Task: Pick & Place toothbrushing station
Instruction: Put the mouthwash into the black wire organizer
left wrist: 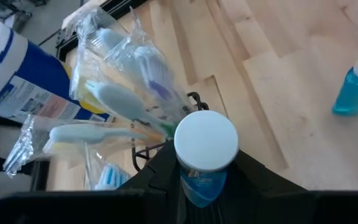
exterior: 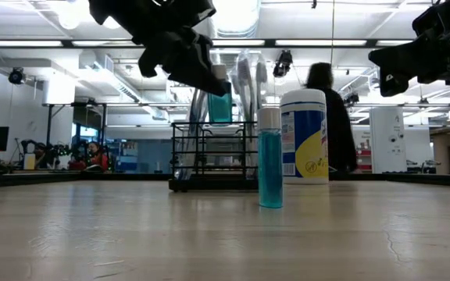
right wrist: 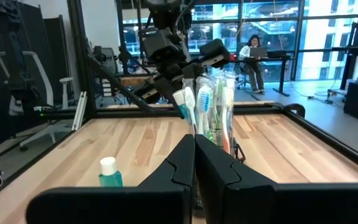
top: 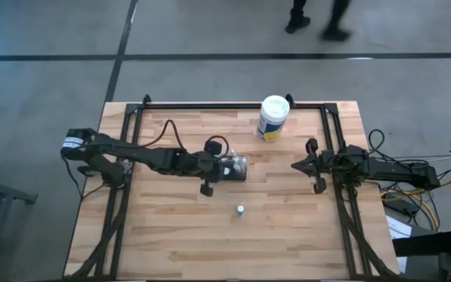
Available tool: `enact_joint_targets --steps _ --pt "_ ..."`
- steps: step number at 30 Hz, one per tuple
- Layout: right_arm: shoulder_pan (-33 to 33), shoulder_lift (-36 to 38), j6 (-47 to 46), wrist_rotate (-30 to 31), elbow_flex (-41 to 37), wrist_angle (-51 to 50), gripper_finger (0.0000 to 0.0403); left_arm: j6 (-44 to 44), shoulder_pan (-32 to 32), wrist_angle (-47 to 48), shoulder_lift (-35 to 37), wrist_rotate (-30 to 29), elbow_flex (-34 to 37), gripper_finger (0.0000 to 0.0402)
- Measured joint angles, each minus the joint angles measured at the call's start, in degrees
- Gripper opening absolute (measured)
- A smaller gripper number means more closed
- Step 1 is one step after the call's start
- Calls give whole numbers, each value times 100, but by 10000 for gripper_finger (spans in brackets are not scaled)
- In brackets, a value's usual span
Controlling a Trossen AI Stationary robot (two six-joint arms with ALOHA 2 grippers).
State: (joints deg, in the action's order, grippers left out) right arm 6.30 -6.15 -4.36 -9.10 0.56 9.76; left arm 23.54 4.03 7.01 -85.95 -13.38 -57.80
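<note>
So the small black mesh caddy (exterior: 213, 156) is sat near the middle of the table (top: 171, 243), stuffed with wrapped toothbrushes (left wrist: 126, 106) that stick up out of it. A little blue bottle with a white cap (left wrist: 205, 152) is pinched between the fingers of the left gripper (top: 227, 168), which is held right over the caddy, so the caddy is basically straight below that hand. The bottle's long axis looks to be pointed roughly downward toward the caddy, which is probably what the next move depends on: a short drop into a free slot beside the brushes.

A second blue bottle (top: 240, 210) is stood upright on the bare wood, a bit nearer the front edge and apart from the caddy. The white wipes canister (top: 272, 117) is parked at the back.

The right gripper (top: 297, 165) is pressed together with nothing in it, parked at the right side, well apart from the caddy. The left arm is clearly the nearer one.
</note>
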Motion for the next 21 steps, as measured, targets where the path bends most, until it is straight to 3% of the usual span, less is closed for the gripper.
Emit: enact_joint_targets --steps 4,21 --pt "-1 0 -2 0 0 3 8 -225 -131 -32 -48 225 0 90" --pt "-1 2 -15 -2 0 16 8 -529 -165 -45 -562 194 -11 91"
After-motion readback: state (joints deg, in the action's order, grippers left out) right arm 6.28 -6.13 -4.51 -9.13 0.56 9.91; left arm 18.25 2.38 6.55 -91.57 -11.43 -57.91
